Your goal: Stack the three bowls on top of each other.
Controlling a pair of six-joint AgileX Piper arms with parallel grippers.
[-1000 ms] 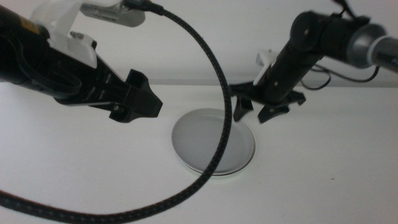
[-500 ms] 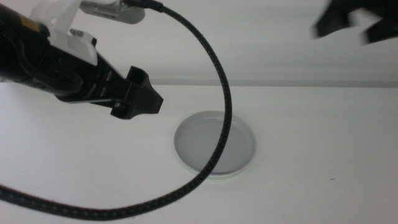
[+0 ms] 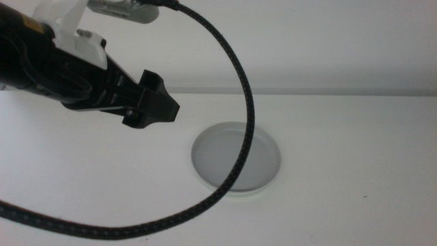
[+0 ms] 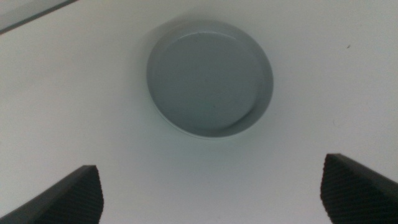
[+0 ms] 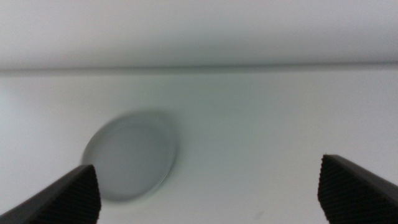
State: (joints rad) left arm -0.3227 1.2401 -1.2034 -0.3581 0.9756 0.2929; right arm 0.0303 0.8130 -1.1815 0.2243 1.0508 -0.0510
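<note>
The bowls form one pile on the white table, with the grey bowl on top. A thin pale rim of a lower bowl peeks out at the pile's near edge; the bowls beneath are otherwise hidden. My left gripper hovers above and to the left of the pile, open and empty. In the left wrist view its jaws stand wide apart around the left gripper's midpoint, with the grey bowl ahead of them. The right gripper is also open and empty, well back from the grey bowl, and is outside the middle view.
A black braided cable loops from the left arm across the front of the pile and down to the picture's lower left. The table's far edge meets a pale wall.
The right arm, which stood close to the pile's far right side, rose and pulled away to the upper right, leaving the middle view. The left arm barely moved. The pile stayed put.
</note>
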